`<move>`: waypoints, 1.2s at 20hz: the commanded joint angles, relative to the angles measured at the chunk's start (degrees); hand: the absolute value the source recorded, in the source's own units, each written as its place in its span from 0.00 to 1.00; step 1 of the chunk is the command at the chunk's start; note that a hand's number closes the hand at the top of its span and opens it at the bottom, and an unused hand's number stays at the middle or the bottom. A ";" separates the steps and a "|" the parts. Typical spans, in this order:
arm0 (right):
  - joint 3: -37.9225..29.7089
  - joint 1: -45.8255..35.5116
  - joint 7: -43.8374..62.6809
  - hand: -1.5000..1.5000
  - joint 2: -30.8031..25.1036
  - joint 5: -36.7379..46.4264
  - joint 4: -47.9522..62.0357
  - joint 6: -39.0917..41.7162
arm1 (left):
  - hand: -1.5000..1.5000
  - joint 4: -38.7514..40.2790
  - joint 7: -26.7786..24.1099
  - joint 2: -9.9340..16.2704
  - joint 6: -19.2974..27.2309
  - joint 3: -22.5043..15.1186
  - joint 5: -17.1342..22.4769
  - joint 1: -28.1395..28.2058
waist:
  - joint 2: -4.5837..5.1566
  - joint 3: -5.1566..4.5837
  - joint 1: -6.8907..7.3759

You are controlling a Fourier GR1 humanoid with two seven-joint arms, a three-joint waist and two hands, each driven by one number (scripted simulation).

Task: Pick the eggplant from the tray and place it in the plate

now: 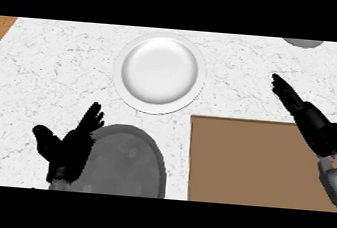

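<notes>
- White plate [160,72] sits at the centre-back of the marbled worktop [49,66]; nothing lies in it.
- Brown tray [256,163] at the front right shows a bare surface. No eggplant is visible on it, on the plate, or elsewhere.
- Right robot hand [294,103] is over the tray's back-right corner, fingers straight and pointing away, gripping nothing visible.
- Left robot hand [69,143] rests at the lower left, fingers spread and up, beside a dark grey round dish [127,158]; it is open and idle.
- A grey object [304,42] is cut off at the top edge; cannot identify it.
- Judgement: placement is not achieved. With the eggplant out of sight, I cannot tell whether pickup has begun; locating, grasping, carrying and release all appear to remain.
</notes>
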 commanded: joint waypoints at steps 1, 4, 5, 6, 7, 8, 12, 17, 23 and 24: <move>-7.09 1.33 2.10 0.00 3.73 -5.05 0.50 -6.97 | 0.50 0.04 -2.16 3.26 0.69 0.95 -3.35 1.33 | -1.90 -0.17 -2.26; -23.56 2.23 3.18 0.00 5.79 -13.81 4.73 -19.92 | 0.50 0.66 -4.14 9.74 2.80 4.60 -7.58 0.91 | -3.21 0.79 -7.48; -27.15 2.84 3.81 0.00 6.62 -15.42 5.80 -23.68 | 0.50 0.81 -4.84 11.46 3.16 5.22 -8.81 1.43 | -3.84 1.09 -8.87; -30.63 3.22 4.09 0.00 7.03 -16.89 6.81 -26.81 | 0.50 1.00 -5.31 13.07 3.87 6.23 -10.01 1.11 | -4.35 1.52 -10.58; -27.60 10.21 11.29 0.00 -0.12 -9.12 14.33 -29.58 | 0.50 1.42 -6.07 14.01 3.86 6.20 -11.02 1.49 | -1.15 -0.27 -10.56; -32.82 8.41 10.15 0.00 0.46 -10.22 13.84 -35.99 | 0.50 1.26 -6.27 14.93 4.02 6.31 -11.66 2.08 | -2.42 -0.27 -10.96; -41.22 7.49 9.64 0.00 1.19 -7.46 14.83 -56.32 | 0.50 1.31 -8.79 18.37 3.34 6.31 -14.41 3.41 | -2.55 -0.70 -7.87; -40.76 6.68 14.50 0.00 1.91 -2.00 9.19 -75.36 | 0.50 0.75 -12.78 19.33 2.31 5.48 -15.89 5.97 | -2.63 -0.95 -3.56; -28.05 11.46 35.52 0.00 -3.52 -0.61 5.44 -71.23 | 0.50 0.84 -12.87 20.32 0.41 6.36 -15.40 4.21 | -2.36 -0.95 -3.15; -26.02 13.01 38.26 0.00 -4.26 -0.88 6.39 -68.51 | 0.50 1.09 -12.58 20.41 0.60 6.18 -15.89 3.65 | -2.18 -0.97 -3.21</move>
